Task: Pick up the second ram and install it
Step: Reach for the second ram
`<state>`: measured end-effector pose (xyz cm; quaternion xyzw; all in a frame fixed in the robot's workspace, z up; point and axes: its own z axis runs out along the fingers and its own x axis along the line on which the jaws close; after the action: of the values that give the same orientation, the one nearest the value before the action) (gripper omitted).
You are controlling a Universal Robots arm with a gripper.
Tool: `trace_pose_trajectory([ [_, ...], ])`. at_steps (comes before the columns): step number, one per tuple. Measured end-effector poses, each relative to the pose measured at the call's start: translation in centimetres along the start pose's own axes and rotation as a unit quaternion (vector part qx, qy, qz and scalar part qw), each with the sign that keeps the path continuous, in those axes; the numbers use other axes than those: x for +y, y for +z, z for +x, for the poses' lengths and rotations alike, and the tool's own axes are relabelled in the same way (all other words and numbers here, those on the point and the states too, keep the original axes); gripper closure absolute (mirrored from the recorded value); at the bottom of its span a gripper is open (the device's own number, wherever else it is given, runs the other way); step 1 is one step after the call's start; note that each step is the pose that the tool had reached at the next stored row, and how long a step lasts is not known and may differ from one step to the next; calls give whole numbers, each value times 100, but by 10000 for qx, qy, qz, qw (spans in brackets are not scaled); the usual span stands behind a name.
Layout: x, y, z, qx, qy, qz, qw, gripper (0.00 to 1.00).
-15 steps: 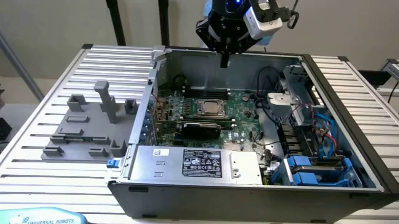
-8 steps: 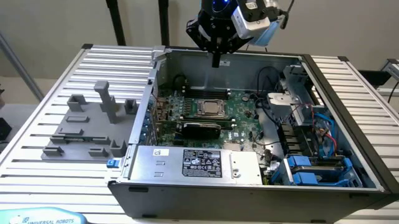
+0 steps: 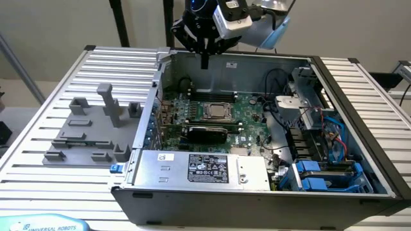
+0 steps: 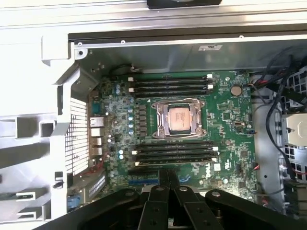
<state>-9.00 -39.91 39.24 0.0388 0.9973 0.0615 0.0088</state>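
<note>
- Lower part of the exterior view: an open computer case [image 3: 257,204] stands on the ribbed metal surface [image 3: 51,187]; its silver power supply [image 3: 199,168] lies nearest the camera.
- The exterior view's left: grey fixture blocks [image 3: 83,139] sit on the surface, just beside the case.
- Middle: the green motherboard [image 3: 250,120] lies flat inside the case; the square CPU socket [image 3: 218,111] sits between 2 banks of long black slots [image 4: 170,85].
- Upper middle: the hand [image 3: 205,65] hangs above the far end of the board, clear of it; its fingers [image 4: 162,184] are pressed narrow together.
- The second ram: cannot tell where it lies, but it is not pinched between the fingers.
</note>
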Motion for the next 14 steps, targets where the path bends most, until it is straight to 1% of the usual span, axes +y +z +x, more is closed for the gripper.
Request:
trace_pose_trajectory([
  [14, -57, -15, 635, -1, 0, 9, 10000, 89],
])
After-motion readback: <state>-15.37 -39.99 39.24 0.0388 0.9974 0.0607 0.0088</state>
